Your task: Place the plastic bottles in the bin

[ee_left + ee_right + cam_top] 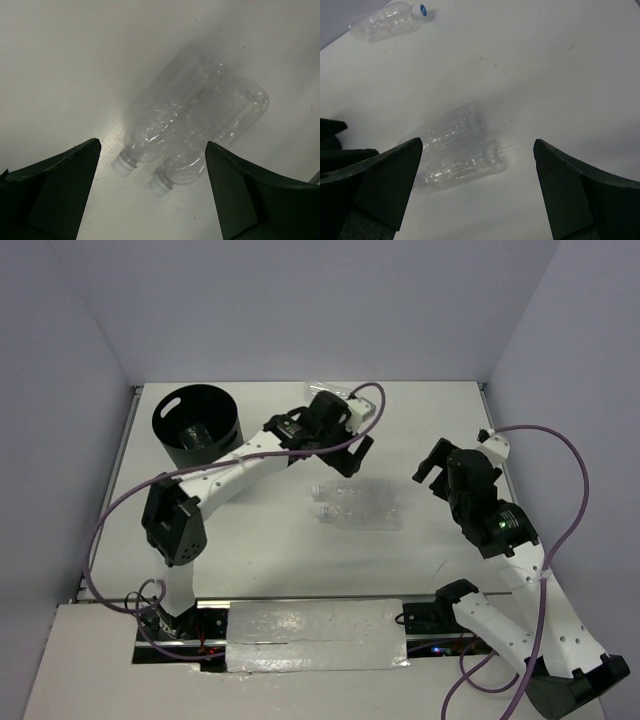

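Two clear plastic bottles with white caps lie side by side mid-table, caps pointing left. My left gripper hovers open just behind them; in the left wrist view the bottles lie ahead between its spread fingers, untouched. To their right my right gripper is open and empty, with the pair low between its fingers. A third clear bottle, its cap blue-topped, lies at the far edge. The black bin stands at the far left, a pale clear shape inside.
Grey walls close the table on the far, left and right sides. The left arm stretches diagonally from its base past the bin. Purple cables loop beside both arms. A taped strip runs along the near edge.
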### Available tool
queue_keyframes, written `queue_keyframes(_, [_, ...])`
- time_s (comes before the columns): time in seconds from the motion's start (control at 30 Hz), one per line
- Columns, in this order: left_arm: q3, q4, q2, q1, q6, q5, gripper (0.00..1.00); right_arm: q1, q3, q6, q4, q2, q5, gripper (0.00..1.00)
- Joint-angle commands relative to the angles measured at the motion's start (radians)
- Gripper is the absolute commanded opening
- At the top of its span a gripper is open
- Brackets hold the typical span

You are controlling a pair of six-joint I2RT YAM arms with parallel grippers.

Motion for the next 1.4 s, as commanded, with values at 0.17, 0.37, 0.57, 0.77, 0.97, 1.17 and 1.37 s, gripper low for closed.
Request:
queue_keyframes(0.17, [0.202, -0.067, 0.225, -0.074, 0.079, 0.104, 0.99, 0.002, -0.001, 0.058, -0.027, 0.016, 0.043, 1.0])
queue_keyframes(0.37, [0.278, -0.112, 0.355, -0.099, 0.103, 0.029, 0.99, -0.002, 0.0, 0.036, -0.006, 0.016, 0.022, 1.0])
queue_keyframes(0.57, [0.259, -0.078, 0.415, -0.099, 0.079, -0.013, 0.99, -0.004, -0.008, 0.044, 0.003, 0.022, 0.014, 1.0])
queue_keyframes(0.77, [0.228, -0.018, 0.443, -0.1, 0.063, -0.091, 0.99, -0.004, -0.016, 0.035, 0.011, 0.019, 0.011, 1.0])
queue_keyframes(0.97, [0.238, 0.014, 0.478, -0.096, 0.08, -0.169, 0.92, -0.004, -0.017, 0.033, 0.011, 0.016, 0.019, 1.0])
queue_keyframes(1.17, [0.227, 0.051, 0.447, -0.077, 0.086, -0.263, 0.55, -0.006, -0.017, 0.025, 0.008, 0.013, 0.023, 1.0])
queue_keyframes(1.37, [0.305, -0.007, 0.354, -0.06, 0.096, -0.375, 0.42, -0.007, -0.011, 0.025, 0.015, 0.028, 0.013, 1.0])
